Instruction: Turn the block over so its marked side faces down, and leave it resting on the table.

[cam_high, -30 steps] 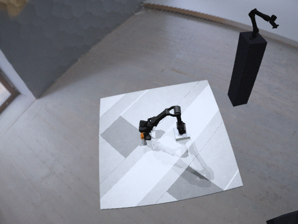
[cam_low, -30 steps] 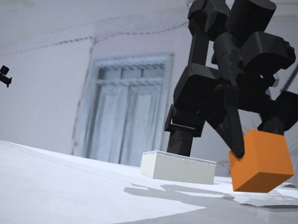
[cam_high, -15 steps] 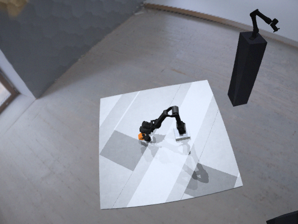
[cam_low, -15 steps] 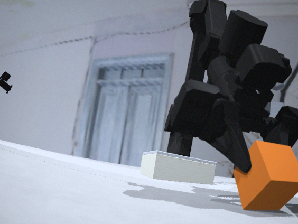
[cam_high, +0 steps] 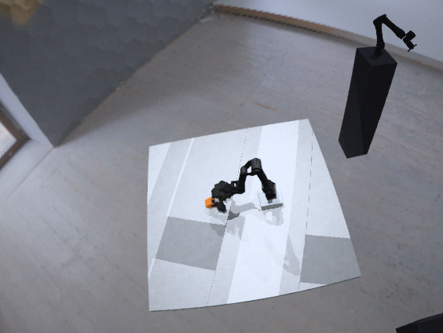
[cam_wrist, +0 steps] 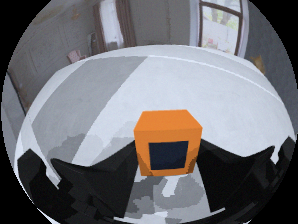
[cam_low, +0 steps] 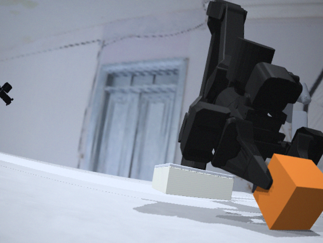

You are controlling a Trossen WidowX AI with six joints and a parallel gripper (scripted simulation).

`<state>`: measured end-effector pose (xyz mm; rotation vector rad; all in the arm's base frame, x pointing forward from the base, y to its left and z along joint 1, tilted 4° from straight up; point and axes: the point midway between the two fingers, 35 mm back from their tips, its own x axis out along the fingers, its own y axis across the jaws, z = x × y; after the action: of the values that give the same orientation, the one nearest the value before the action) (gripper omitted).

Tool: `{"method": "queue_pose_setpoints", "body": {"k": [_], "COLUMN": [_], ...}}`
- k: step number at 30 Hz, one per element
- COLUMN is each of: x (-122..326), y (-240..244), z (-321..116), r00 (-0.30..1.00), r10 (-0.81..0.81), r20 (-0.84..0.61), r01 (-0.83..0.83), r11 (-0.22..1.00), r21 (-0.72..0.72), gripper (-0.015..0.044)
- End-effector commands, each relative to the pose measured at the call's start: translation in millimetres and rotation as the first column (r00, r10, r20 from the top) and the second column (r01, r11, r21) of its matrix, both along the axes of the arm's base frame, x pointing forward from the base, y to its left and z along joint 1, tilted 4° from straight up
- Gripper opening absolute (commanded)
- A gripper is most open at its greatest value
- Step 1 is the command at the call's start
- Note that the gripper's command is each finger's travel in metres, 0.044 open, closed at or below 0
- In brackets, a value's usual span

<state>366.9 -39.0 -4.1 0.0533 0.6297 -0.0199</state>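
I see only the white base block (cam_low: 193,183) near the gripper (cam_low: 275,179) and its clamped cube (cam_low: 292,195).

The arm (cam_high: 251,173) bends low, its tilted hand (cam_low: 267,183) clamped on the block (cam_low: 292,195).
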Motion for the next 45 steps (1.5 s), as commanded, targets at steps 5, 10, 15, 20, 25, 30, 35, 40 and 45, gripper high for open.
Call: {"method": "queue_pose_setpoints", "body": {"k": [5, 10, 15, 20, 25, 30, 35, 40, 45], "x": [-13.4, -13.7, -13.7, -13.7, -13.7, -13.7, -13.7, -13.7, -13.7], "y": [3.5, 3.4, 3.4, 3.4, 3.4, 3.4, 3.4, 3.4, 3.4], "z": [-1.7, 1.6, 1.6, 1.6, 1.6, 1.6, 1.6, 1.6, 1.6], "r00": [0.997, 0.994, 0.994, 0.994, 0.994, 0.994, 0.994, 0.994, 0.994], "r10": [-0.001, -0.002, -0.002, -0.002, -0.002, -0.002, -0.002, -0.002, -0.002], "r20": [0.083, 0.109, 0.109, 0.109, 0.109, 0.109, 0.109, 0.109, 0.109], "r01": [0.000, 0.001, 0.001, 0.001, 0.001, 0.001, 0.001, 0.001, 0.001], "r11": [1.000, 1.000, 1.000, 1.000, 1.000, 1.000, 1.000, 1.000, 1.000], "r21": [0.008, 0.008, 0.008, 0.008, 0.008, 0.008, 0.008, 0.008, 0.008], "gripper": [0.0000, 0.0000, 0.0000, 0.0000, 0.0053, 0.0184, 0.0315, 0.0440, 0.0440]}}
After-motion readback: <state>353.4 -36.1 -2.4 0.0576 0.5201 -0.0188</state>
